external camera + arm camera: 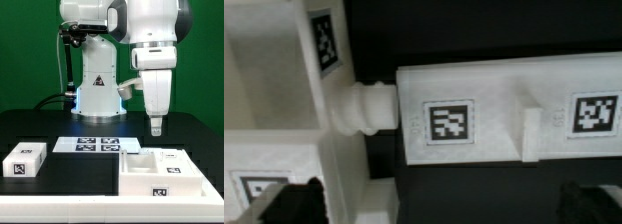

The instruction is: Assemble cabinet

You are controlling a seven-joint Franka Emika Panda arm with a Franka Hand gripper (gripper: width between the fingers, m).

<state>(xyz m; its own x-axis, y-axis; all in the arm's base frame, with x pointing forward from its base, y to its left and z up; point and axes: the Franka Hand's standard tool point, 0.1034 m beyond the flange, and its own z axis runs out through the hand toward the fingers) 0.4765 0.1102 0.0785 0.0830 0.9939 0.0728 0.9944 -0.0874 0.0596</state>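
The cabinet [165, 172] is a large white box with black-and-white tags at the front of the exterior view's right. My gripper [156, 127] hangs above its far edge, clear of it. In the wrist view the gripper [441, 197] is open and empty, with one dark finger [288, 200] at each side of the picture. Below it lie a white wall of the cabinet [278, 110], a ribbed white peg [367, 108] and a white tagged panel [491, 110] over the black table. A small white tagged block [25, 160] lies at the exterior view's left.
The marker board [98, 144] lies flat in the middle of the black table, between the small block and the cabinet. The robot's white base [97, 85] stands behind it. A green wall closes the back.
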